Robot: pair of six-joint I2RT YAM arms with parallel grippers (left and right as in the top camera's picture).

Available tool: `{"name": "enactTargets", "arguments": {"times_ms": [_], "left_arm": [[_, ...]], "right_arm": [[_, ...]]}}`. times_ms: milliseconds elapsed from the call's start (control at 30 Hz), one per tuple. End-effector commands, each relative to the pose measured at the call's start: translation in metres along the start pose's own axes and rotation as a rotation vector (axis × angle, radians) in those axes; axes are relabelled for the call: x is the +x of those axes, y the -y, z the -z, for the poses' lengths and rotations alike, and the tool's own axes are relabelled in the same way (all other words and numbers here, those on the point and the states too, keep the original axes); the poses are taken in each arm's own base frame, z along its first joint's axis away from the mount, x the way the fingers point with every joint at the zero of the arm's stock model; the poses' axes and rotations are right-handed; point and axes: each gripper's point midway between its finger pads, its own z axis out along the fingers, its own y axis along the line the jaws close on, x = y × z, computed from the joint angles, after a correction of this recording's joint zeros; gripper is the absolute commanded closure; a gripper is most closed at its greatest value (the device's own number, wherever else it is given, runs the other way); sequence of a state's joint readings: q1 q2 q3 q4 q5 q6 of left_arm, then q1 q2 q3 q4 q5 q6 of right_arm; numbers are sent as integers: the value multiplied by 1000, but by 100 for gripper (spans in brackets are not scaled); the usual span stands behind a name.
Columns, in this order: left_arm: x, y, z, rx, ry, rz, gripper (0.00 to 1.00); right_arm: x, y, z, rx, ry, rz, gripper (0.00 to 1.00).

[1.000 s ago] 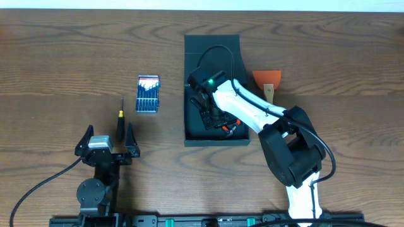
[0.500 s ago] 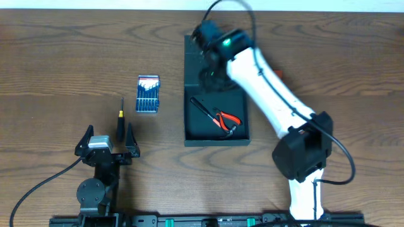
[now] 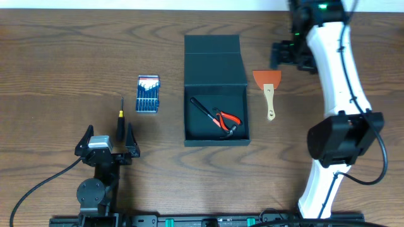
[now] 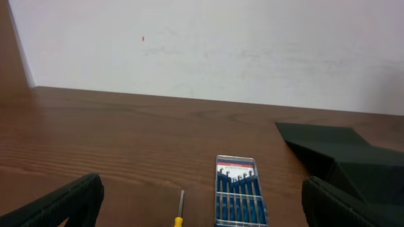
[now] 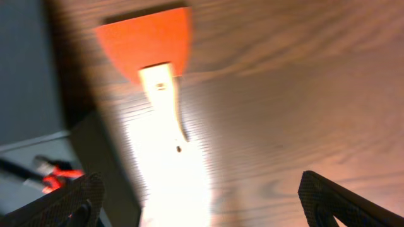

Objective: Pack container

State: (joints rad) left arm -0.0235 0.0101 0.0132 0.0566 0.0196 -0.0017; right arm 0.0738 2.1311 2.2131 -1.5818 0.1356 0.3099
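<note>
The right claw (image 5: pixel 201 202) hangs above the surface (image 3: pixel 63 57) with its fingers wide apart, gripping nothing, the orange scraper (image 3: pixel 268 88) beneath it. The left claw (image 3: pixel 107 140) sits spread and empty too. The container (image 3: pixel 213 63) lies open mid-surface, with pliers (image 3: pixel 222 117) inside.

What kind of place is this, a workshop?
Probably a robot lab bench: a white robot arm over a brown wooden table, a plain white wall, red-handled pliers in a dark cardboard box.

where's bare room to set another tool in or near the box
Inside the container, the far-right corner past the pliers is bare; so is the strip between container and blue case. Crowded by scraper and right gripper.
</note>
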Motion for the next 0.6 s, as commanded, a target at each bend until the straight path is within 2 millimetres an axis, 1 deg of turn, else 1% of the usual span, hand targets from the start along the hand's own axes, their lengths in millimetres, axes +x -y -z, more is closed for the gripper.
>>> {"name": "enactTargets", "arguments": {"times_ms": [0,67,167,567], "left_arm": [[2,1,0,8,1,-9,1],[2,1,0,8,1,-9,1],[2,1,0,7,1,-9,1],[2,1,0,8,1,-8,1]], "right_arm": [[-3,14,4,-5,3,-25,1],[-3,20,3,-6,-7,-41,1],[-4,25,2,-5,-8,-51,1],[-4,25,2,-6,-8,-51,1]]}}
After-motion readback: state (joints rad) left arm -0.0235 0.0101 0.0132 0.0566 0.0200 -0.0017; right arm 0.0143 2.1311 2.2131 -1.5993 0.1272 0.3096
